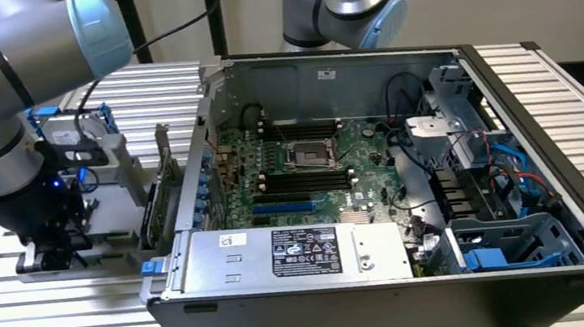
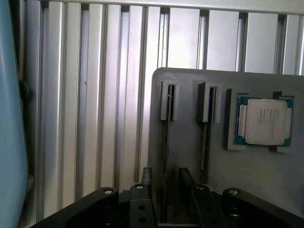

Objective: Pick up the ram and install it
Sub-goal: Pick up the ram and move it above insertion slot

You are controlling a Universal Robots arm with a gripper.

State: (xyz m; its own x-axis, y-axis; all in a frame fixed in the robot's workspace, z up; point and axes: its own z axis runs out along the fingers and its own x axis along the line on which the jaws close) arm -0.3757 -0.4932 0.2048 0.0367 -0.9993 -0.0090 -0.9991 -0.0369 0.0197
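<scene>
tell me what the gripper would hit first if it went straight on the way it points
Probably the ram, standing on edge in a slot of the grey holder, lined up between the open fingers; depth is hard to judge.

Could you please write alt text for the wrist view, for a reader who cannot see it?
The open tool straddles a ram stick standing on edge in a slot of a grey holder. A second stick stands in the neighbouring slot, beside a processor chip; the holder rests on a ribbed metal table.
</scene>
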